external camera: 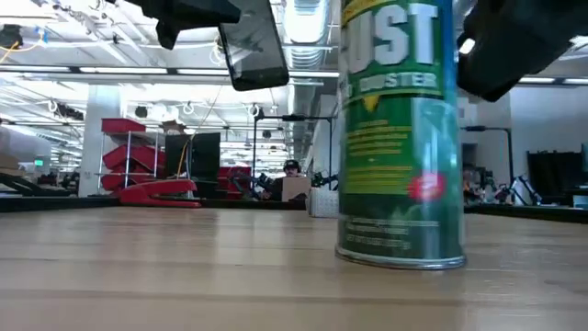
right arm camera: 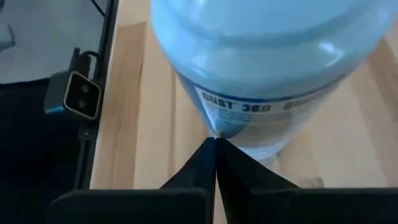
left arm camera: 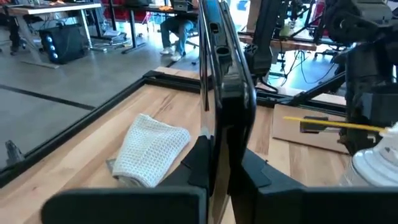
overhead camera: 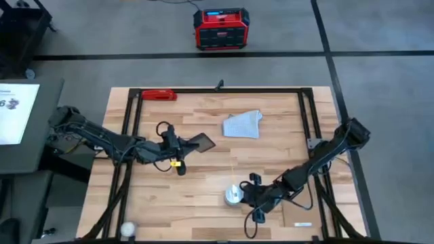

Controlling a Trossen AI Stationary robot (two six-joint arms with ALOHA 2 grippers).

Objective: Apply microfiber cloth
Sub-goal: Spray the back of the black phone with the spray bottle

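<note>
On the pale wood table, the cloth lies crumpled toward the far side, right of centre. The left gripper pinches a black phone above the table, near the cloth. The right gripper, fingers together, sits beside a duster can. A red stapler lies at the far edge. Behind are shelves and a seated person.

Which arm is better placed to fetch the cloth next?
Probably the right. Its pincer is shut on nothing beside the can, so it's free, while the left pincer is holding the phone off the table. The cloth lies untouched beyond both.
</note>
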